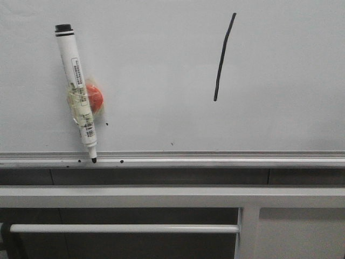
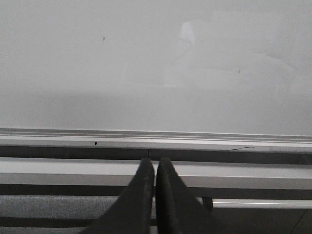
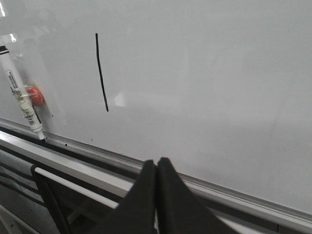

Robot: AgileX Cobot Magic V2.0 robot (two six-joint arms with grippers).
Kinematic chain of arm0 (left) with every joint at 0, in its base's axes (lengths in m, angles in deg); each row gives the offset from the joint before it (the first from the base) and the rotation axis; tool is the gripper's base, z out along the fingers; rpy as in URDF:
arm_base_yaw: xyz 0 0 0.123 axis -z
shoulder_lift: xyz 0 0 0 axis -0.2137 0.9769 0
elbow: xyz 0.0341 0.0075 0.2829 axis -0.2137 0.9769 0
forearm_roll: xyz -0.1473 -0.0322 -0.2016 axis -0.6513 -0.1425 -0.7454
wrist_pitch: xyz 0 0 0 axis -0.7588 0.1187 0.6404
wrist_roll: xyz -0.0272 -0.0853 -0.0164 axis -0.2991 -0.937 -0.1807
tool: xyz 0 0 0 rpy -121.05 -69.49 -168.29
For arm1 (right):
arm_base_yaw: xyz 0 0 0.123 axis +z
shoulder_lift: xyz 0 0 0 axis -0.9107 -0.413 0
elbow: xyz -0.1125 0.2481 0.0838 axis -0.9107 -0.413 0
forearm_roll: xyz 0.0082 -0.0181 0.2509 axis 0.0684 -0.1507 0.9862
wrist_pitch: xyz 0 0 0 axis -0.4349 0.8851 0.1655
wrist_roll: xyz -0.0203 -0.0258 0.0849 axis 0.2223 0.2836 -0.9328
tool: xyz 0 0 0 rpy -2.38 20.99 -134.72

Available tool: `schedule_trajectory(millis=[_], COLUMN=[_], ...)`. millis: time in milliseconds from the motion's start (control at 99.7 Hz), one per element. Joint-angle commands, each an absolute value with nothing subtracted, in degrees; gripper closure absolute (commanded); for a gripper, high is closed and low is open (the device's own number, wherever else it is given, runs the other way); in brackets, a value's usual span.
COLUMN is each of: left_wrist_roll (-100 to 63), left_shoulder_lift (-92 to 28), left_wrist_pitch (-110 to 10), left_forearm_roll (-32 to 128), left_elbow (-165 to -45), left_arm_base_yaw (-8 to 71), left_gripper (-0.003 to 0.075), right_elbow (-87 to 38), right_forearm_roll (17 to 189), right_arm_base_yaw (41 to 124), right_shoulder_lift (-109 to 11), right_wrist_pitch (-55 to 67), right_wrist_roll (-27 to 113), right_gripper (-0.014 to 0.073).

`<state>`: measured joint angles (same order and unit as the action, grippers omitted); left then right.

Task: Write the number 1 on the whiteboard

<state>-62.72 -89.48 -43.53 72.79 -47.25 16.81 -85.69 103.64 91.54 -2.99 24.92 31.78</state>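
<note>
Showing number 1 (image 1: 223, 56) on whiteboard (image 1: 161, 65) | both end effectors pressed closed, empty | red magnet (image 1: 95, 97) half-hidden behind marker (image 1: 77, 90)

The left gripper (image 2: 155, 168) is seen in its wrist view with both dark fingers (image 2: 141, 195) pressed together, tips meeting and nothing held between them. It is held low, below the silver strip of the whiteboard (image 2: 156, 73), pointing toward the board and clear of it. The right gripper (image 3: 156, 168) is likewise closed, its two black fingers (image 3: 173, 200) touching along their length with nothing gripped. It is also kept off the whiteboard, aimed at the board's lower edge. Neither arm is caught in the front view.
</note>
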Motion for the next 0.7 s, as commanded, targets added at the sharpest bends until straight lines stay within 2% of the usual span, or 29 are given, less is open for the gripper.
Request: schedule_trajectory(millis=[0,90,221,371,582,692], left_wrist_roll=[-63.16,-63.16,-63.16,-63.16,-63.16,-63.16], left_shoulder_lift=[-90.77,-90.77,-90.77,-90.77,-90.77,-90.77], left_wrist_pitch=[-47.20,-47.20,-47.20,-47.20,-47.20,-47.20], left_forearm_roll=[72.23,72.23,72.23,72.23,72.23,72.23], left_elbow=[-46.82,-46.82,-46.82,-46.82,-46.82,-46.82], left_arm_base_yaw=[16.69,16.69,16.69,16.69,16.69,16.69], left_gripper=[0.0741,0.0741,0.0741,0.0741,0.0741,0.0741], right_elbow=[-87.01,-87.01,-87.01,-87.01,-87.05,-87.05], right_forearm_roll=[103.32,102.48,89.07,88.97,88.86,88.86], right_arm_base_yaw=[91.34,91.34,91.34,88.94,77.53,70.04], right_shoulder_lift=[-3.43,-3.43,-0.82,2.93,10.69,10.86], right_wrist_pitch=[29.12,29.12,29.38,28.82,18.64,16.26], right_wrist_roll=[31.99,31.99,31.99,31.09,25.50,24.34], right_gripper=[0.0657,0.0657,0.0657,0.0657,0.0657,0.0657])
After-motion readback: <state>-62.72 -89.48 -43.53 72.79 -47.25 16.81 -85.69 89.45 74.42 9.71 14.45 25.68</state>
